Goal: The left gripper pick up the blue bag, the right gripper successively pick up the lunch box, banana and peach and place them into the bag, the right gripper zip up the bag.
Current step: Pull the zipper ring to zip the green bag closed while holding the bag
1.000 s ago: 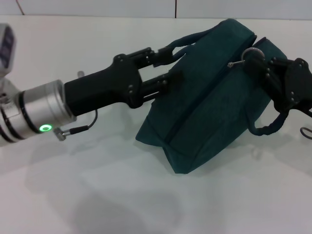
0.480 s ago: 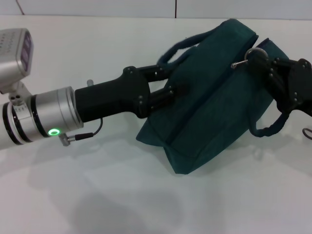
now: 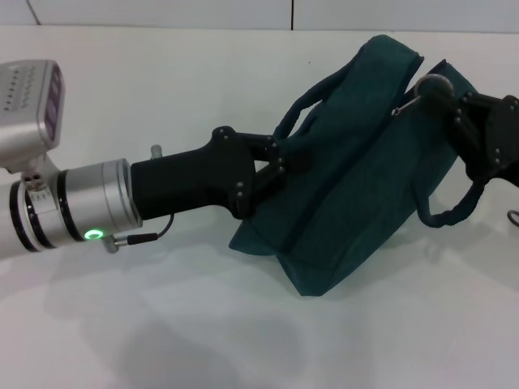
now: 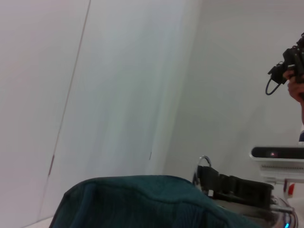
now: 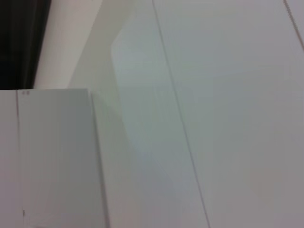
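bench (image 3: 162, 105): plain white surface carrying everything; apart from the bag and the two arms, nothing else lies on the part in view, and no lunch box, banana or peach shows outside the bag.
blue bag (image 3: 357, 170): dark teal-blue fabric lunch bag, lying tilted on the bench between the two arms; its top looks zipped nearly to the end, so the food is probably already inside.
change: over the last second the left arm has pushed further in towards the bag and its fingers have drawn closer together on the left side; the zipper end has slid slightly rightward.
left pincer (image 3: 280, 162): black two-fingered claw behind a silver cylinder with a green light, now closing on the bag's left edge by the loop handle, to brace it.
right pincer (image 3: 434, 89): all-black claw at the bag's far right top, clamped on the ring pull.
ring pull (image 4: 204, 160): small silver ring at the zip end.
meaning: zipping seems almost finished.
in the way: the right-hand loop handle hangs just under the right pincer and could snag.
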You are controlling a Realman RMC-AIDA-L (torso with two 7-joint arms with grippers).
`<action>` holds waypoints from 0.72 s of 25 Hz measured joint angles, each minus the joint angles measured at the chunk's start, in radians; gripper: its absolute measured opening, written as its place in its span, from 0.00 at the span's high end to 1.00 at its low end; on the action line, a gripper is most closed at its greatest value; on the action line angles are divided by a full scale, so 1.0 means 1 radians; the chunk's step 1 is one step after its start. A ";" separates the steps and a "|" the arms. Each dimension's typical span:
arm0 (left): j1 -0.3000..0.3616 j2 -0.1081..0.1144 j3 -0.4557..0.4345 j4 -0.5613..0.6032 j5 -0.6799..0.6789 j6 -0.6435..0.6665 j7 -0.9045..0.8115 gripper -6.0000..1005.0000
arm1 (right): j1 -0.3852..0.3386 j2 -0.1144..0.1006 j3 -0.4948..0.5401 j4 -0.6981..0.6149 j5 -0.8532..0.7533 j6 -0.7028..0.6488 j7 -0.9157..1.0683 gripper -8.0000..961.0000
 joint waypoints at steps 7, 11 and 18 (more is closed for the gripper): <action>0.025 0.000 0.040 0.002 0.000 0.045 0.051 0.92 | -0.012 -0.001 0.002 0.000 0.073 0.066 0.007 0.98; 0.048 0.003 0.046 0.006 -0.001 0.080 0.079 0.94 | -0.014 -0.001 0.002 0.000 0.081 0.107 0.008 0.98; 0.081 0.011 0.036 0.006 -0.009 0.138 0.108 0.94 | -0.016 -0.001 0.002 0.000 0.106 0.215 0.006 0.98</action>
